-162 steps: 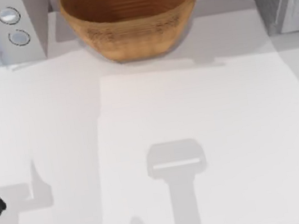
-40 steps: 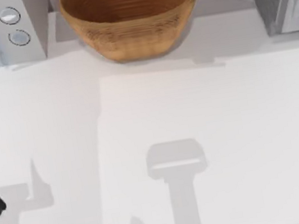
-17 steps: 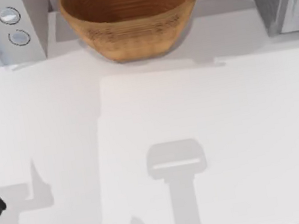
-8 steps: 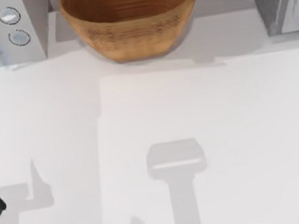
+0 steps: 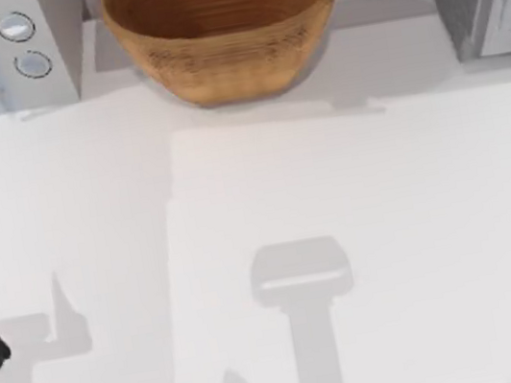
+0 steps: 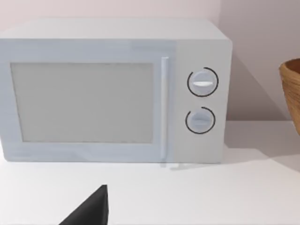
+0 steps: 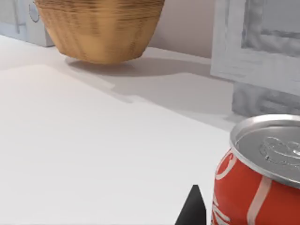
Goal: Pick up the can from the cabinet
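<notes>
We looked down at a slant on the white table [image 5: 359, 233] from above, with the wicker bowl [image 5: 225, 26] at the far edge. Our left wrist camera sat low and faced the microwave [image 6: 112, 91] head-on, fairly near. Our right wrist camera sat low too, close behind the red can [image 7: 260, 178], facing the cabinet [image 7: 255, 40]. All 3 views shared the bowl.

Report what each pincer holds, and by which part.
Cannot be told. The red soda can sits close by the right pincer's finger; no grip visible.
</notes>
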Controlling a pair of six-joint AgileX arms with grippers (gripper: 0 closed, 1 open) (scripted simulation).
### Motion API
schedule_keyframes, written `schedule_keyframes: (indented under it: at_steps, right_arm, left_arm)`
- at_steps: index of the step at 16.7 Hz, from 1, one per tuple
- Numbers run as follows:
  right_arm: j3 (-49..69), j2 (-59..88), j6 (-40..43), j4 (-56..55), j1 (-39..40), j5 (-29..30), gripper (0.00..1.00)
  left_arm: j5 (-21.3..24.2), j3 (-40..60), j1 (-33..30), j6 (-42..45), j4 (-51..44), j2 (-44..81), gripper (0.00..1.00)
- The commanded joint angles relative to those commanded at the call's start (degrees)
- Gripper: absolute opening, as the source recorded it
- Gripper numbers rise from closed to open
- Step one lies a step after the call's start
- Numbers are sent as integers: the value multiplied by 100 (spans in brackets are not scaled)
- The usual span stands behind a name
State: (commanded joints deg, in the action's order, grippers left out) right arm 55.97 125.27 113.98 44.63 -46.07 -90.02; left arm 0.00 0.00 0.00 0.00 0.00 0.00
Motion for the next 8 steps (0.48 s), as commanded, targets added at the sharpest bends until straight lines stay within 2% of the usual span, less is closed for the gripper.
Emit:
schedule_keyframes:
  at_steps: [8]
  right_arm:
    - [0,0,0,0,0,0,68]
  left_arm:
    - [0,0,0,0,0,0,100]
